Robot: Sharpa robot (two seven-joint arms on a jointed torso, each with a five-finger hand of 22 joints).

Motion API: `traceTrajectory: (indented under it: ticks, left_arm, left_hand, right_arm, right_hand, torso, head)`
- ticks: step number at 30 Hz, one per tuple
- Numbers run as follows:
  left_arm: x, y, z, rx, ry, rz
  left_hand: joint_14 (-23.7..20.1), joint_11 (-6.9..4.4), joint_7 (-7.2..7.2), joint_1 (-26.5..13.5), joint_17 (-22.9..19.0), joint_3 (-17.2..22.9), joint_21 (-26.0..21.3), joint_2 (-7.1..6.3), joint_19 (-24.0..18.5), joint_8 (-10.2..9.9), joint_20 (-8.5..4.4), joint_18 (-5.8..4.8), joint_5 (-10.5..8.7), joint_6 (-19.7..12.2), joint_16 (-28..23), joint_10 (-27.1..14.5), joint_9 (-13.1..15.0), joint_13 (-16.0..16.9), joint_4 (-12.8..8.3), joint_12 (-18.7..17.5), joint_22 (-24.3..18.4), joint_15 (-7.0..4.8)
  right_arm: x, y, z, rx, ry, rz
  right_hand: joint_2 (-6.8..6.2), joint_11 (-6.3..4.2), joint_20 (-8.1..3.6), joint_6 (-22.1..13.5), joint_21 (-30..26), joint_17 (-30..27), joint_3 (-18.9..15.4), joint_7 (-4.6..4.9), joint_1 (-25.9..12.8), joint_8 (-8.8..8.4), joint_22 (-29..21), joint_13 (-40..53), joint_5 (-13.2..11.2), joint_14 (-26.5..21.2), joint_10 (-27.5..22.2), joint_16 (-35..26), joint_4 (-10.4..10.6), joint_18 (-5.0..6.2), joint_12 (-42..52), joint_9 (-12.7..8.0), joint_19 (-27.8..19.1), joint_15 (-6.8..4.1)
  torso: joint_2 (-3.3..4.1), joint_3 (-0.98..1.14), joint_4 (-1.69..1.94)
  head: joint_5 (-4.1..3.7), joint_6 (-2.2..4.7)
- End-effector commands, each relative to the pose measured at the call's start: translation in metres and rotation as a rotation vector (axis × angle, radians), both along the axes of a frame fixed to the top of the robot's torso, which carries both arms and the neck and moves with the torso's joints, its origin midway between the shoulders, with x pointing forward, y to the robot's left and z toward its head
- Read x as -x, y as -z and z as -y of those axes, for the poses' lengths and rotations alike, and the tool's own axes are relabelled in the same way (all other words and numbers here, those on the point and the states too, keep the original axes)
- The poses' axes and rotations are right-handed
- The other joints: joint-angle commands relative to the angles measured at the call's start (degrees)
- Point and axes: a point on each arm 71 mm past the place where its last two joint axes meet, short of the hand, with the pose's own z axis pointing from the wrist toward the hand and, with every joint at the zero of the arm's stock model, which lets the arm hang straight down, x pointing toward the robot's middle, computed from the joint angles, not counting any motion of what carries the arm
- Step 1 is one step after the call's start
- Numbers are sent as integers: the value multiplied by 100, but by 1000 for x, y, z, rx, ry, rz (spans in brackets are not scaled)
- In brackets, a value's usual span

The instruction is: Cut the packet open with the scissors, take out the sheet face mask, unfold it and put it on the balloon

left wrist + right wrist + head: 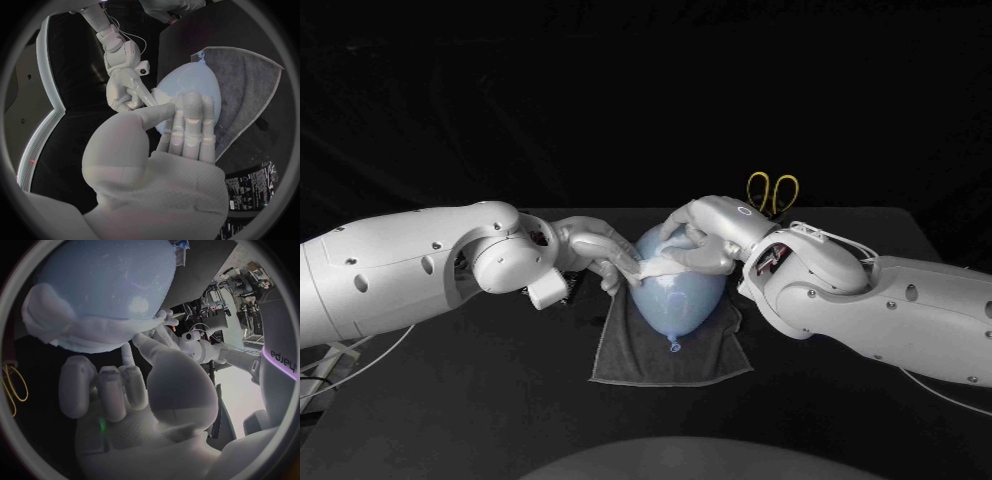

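One each: balloon [678, 298], mask [75, 334], towel [626, 362], scissors [772, 190] (yellow)

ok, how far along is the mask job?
Done: the scissors stand set aside on the table; the sheet mask is out and on the balloon, which rests on a grey towel. In hand: the left hand and right hand both touch the mask at the balloon's wide end, where it sits bunched; I can't tell if either grips it. Left: spreading it flat.
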Motion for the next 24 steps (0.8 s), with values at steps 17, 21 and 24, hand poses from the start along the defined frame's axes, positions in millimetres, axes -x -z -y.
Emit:
traceTrajectory:
  ticks: [17, 21, 24]
  left_arm:
    - [-1, 0, 1, 18, -6, 6]
    - [-1, 0, 1, 18, -5, 6]
    - [-1, 0, 1, 18, -5, 6]
  left_hand:
    - [118, -24, 1, -5, 7, 12, 31, -13, 33, 5, -15, 46, 18, 53, 45, 26, 1203, 10, -25, 29, 11, -91]
    - [120, -25, 0, -5, 8, 12, 37, -14, 36, 4, -17, 46, 20, 56, 58, 29, 1205, 12, -29, 33, 13, -93]
    - [120, -25, 0, -5, 8, 12, 37, -14, 36, 4, -17, 46, 20, 56, 58, 29, 1205, 12, -29, 33, 13, -93]
  right_arm:
    - [-2, 3, 6, 68, 13, 60]
    - [-1, 1, 6, 57, 7, 95]
    - [-1, 0, 6, 45, 3, 115]
  right_hand:
    - [328, -180, -60, 764, 124, 1506, 239, -252, 546, 372, 1142, 1401, -34, 619, 518, 20, -253, -66, 121, 137, 126, -123]
    - [325, -249, -124, 894, 174, 1506, 256, -323, 552, 552, 1155, 1508, -33, 619, 599, 20, -303, -76, 234, 237, 143, -186]
    - [316, -265, -141, 905, 184, 1506, 277, -339, 540, 601, 1158, 1508, -33, 619, 599, 20, -316, -78, 234, 266, 147, -202]
  torso:
    - [0, -2, 2]
    - [3, -2, 2]
    - [4, -1, 1]
  head:
    - [-38, -23]
    - [-42, -32]
    - [-49, -39]
